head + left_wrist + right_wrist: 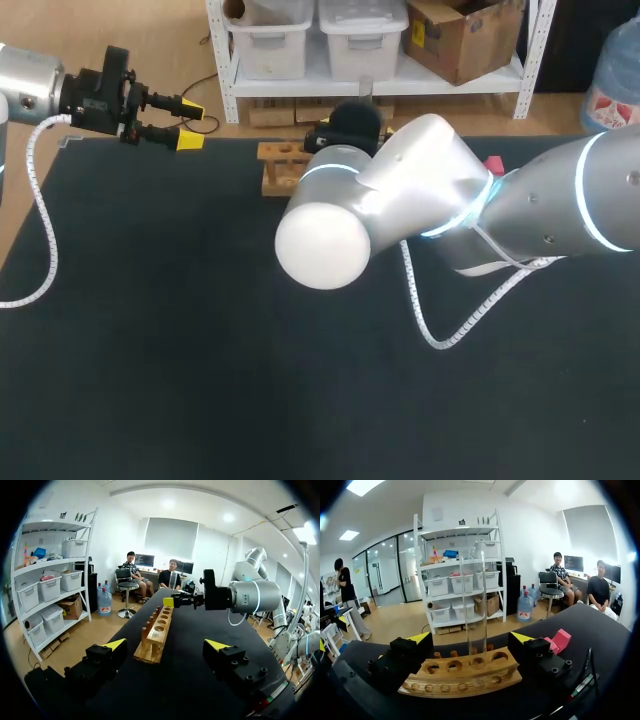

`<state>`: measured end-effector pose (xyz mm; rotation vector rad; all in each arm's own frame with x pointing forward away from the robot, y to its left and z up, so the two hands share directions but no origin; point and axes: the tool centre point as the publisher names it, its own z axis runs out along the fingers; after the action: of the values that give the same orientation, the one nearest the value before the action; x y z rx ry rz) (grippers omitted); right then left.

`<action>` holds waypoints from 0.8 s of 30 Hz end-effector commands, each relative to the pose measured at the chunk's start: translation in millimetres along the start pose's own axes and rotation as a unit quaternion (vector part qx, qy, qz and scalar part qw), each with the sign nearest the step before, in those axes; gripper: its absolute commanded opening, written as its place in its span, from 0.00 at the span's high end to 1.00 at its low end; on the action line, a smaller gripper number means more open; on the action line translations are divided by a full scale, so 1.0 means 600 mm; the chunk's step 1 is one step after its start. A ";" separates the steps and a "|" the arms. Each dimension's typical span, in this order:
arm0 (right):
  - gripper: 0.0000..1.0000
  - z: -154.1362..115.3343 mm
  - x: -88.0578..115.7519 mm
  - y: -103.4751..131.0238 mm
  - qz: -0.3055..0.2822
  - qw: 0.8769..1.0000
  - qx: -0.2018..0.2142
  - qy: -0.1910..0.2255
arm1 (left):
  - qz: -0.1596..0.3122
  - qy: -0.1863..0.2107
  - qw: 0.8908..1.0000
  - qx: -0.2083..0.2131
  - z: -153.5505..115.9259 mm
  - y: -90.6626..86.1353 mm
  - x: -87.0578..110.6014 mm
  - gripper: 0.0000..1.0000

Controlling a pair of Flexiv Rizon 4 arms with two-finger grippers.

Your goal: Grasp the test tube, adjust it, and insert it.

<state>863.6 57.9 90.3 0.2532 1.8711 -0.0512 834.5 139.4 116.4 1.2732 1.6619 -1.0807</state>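
Right arm [330, 235] hides much of rack [278, 168]; both jaws spread, tube [473, 605] upright

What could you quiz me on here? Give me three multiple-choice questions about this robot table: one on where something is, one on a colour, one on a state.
1. Where is the test tube? A lying flat on the table; B standing upright in the wooden rack; C on the floor.
2. What colour is the small block beside the right gripper? A pink; B green; C blue.
3. What state is the left gripper in? A shut on the tube; B shut on the rack; C open, empty.

Answers: B, the right wrist view shows the tube upright in a rack hole. A, it shows pink beside the finger. C, in the head view its yellow tips stand apart, holding nothing.
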 end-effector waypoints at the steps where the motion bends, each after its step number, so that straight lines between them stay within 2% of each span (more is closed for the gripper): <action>1: 0.00 -0.023 -0.009 -0.013 -0.002 1.000 -0.003 0.001 | 0.001 0.000 1.000 0.000 0.000 0.001 0.001 0.00; 24: 0.00 -0.104 -0.041 -0.026 -0.005 0.999 -0.038 0.025 | 0.001 0.000 1.000 0.000 0.000 0.001 0.001 0.00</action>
<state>815.9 54.5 127.7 0.1947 1.9196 0.0117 834.5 139.4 116.4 1.2732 1.6619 -1.0807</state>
